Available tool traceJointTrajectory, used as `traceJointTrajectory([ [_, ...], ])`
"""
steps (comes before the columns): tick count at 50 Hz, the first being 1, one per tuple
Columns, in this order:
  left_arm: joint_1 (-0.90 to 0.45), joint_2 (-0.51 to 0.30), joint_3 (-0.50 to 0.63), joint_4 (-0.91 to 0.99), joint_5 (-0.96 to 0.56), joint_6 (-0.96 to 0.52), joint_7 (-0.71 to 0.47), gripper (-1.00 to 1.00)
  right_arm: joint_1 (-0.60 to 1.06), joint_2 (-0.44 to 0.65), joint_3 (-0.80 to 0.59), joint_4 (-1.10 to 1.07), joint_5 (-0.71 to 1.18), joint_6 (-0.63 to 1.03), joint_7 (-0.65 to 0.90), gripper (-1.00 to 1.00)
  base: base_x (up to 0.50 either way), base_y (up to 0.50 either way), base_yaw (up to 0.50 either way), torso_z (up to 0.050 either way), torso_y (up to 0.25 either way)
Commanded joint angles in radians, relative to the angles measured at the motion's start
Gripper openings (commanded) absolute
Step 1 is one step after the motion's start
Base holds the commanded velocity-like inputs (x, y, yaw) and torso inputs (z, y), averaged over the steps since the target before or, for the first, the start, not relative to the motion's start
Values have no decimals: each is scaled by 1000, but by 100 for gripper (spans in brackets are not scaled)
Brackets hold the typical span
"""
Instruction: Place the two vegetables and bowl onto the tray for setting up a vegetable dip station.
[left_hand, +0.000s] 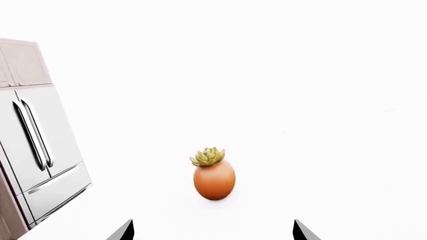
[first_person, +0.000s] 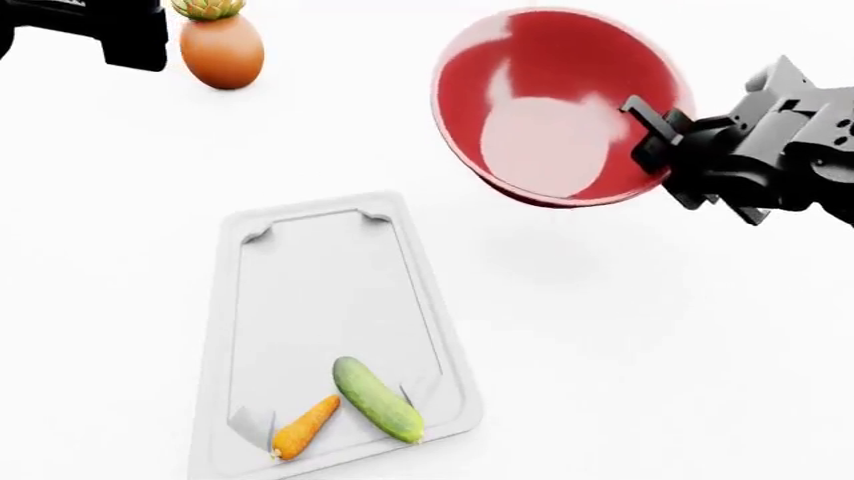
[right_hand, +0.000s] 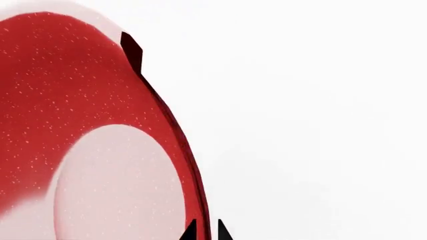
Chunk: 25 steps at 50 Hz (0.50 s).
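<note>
The red bowl (first_person: 554, 105) hangs tilted above the white surface, right of the tray's far end, its pale inside facing the head camera. My right gripper (first_person: 654, 128) is shut on the bowl's right rim; in the right wrist view the rim of the bowl (right_hand: 100, 125) runs between the two fingertips of this gripper (right_hand: 205, 231). The white tray (first_person: 327, 300) lies at centre left, with the green cucumber (first_person: 376, 399) and the orange carrot (first_person: 306, 426) lying side by side at its near end. My left gripper (left_hand: 212, 231) is open and holds nothing, with the egg-shaped pot in front of it.
An orange-brown egg-shaped pot with a green plant top (first_person: 219, 45) stands at the far left, also seen as the pot (left_hand: 214, 176) in the left wrist view. A steel fridge (left_hand: 37, 145) stands beyond the surface's edge. The left arm (first_person: 80, 25) is at the top left corner.
</note>
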Motion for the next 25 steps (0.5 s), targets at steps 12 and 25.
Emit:
traceJointTrajectory([
  [12, -64, -6, -23, 9, -16, -25, -27, 100, 308, 105, 27, -472, -75, -110, 254, -100, 0, 0, 0, 0, 0],
  [25, -46, -8, -26, 18, -2, -14, -6, 100, 334, 71, 184, -417, -80, 189, 380, -100, 0, 0, 0, 0, 0],
])
